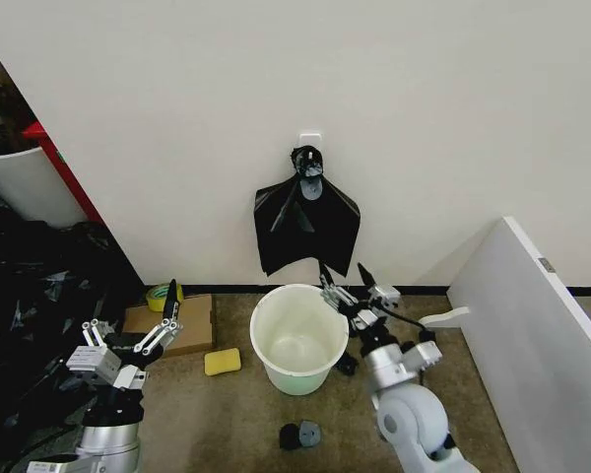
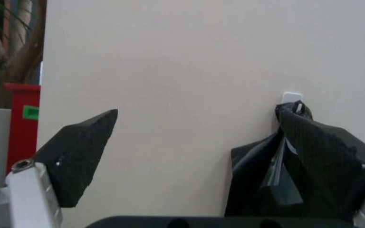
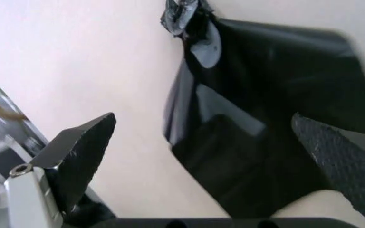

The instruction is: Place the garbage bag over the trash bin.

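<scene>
The garbage bag (image 1: 306, 225) hangs flat against the wall from a white hook (image 1: 311, 137), directly above the trash bin (image 1: 298, 338), which stands on the floor at the wall's foot. The right tool (image 1: 345, 277), spread, sits at the bin's far rim below the bag's hem. The left tool (image 1: 167, 310), also spread, waits near a cardboard box (image 1: 173, 326).

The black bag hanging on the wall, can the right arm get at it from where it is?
Probably yes. The right gripper is open above the bin's rim, with the hanging bag just beyond and nothing between them.
</scene>
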Controlling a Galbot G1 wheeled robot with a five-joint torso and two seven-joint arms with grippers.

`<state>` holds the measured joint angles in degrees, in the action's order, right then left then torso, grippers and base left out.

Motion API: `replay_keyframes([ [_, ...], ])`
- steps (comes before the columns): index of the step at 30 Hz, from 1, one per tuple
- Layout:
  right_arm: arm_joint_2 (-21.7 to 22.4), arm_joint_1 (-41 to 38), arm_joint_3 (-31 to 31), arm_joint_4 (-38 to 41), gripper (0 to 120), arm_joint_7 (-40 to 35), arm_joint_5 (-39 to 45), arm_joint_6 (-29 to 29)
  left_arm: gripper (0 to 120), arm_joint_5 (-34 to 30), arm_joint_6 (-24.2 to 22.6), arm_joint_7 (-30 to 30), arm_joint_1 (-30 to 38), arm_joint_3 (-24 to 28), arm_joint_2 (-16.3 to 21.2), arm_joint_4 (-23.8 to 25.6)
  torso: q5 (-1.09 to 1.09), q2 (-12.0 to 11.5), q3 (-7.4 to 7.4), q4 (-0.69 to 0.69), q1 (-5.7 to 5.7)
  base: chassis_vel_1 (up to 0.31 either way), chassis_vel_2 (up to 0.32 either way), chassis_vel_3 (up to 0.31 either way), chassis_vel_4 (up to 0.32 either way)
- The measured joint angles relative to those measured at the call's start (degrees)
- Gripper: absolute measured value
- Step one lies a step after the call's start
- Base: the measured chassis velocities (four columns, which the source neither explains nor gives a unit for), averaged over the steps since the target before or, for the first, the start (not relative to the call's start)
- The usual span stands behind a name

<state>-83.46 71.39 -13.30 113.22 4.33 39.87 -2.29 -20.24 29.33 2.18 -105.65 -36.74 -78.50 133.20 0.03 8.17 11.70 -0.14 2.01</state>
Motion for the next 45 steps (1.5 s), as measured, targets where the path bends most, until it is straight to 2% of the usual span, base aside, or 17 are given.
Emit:
replay_keyframes([
  [5,-1.2,-6.3,0.3,-4.4,100,0.7,7.3,0.9,100,1.4,0.5,0.0,-0.9,0.0,-1.3,0.7,0.00,0.0,0.00,-0.01,0.00,0.000,0.000,0.000,0.000],
  [11,-4.9,-13.6,0.2,-14.1,100,4.8,17.5,-1.0,100,3.5,1.7,0.0,-2.6,-0.1,-3.4,1.7,0.00,0.0,0.00,0.00,0.00,0.000,0.000,0.000,0.000],
  [18,-7.4,-18.6,-0.1,-21.0,100,6.6,19.1,-2.1,100,3.9,2.4,-0.1,-3.8,-0.4,-4.0,2.4,0.00,0.0,0.01,-0.01,0.00,0.000,0.000,0.000,0.000],
  [28,-8.5,-24.2,-0.8,-27.4,100,9.5,18.4,-3.2,100,3.7,2.6,-0.2,-3.8,-0.5,-4.0,2.3,0.00,0.0,0.00,-0.01,0.00,0.000,0.000,0.000,0.000],
  [35,-8.7,-26.3,-1.0,-29.1,80,10.9,18.2,-3.4,100,3.3,2.5,-0.2,-3.5,-0.5,-3.4,1.9,0.00,0.0,0.00,-0.01,0.00,0.000,0.000,0.000,0.000],
  [39,-8.7,-27.0,-1.1,-29.7,59,11.2,17.9,-3.4,100,3.3,2.5,-0.2,-3.2,-0.5,-3.5,1.5,0.00,0.0,0.00,-0.01,0.00,0.000,0.000,0.000,0.000],
  [42,-8.8,-27.3,-1.2,-30.1,54,11.3,17.7,-3.4,100,3.3,2.5,-0.2,-3.2,-0.5,-3.5,1.4,0.00,0.0,0.00,-0.01,0.00,0.000,0.000,0.000,0.000],
  [43,-8.8,-27.7,-1.3,-30.5,46,11.5,17.4,-3.5,100,3.3,2.5,-0.2,-3.2,-0.5,-3.6,1.3,0.00,0.0,0.00,0.00,0.00,0.000,0.000,0.000,0.000],
  [45,-8.8,-28.1,-1.4,-30.9,38,11.6,17.2,-3.5,100,3.3,2.6,-0.2,-3.2,-0.4,-3.7,1.3,0.00,0.0,0.00,0.00,0.00,0.000,0.000,0.000,0.000],
])
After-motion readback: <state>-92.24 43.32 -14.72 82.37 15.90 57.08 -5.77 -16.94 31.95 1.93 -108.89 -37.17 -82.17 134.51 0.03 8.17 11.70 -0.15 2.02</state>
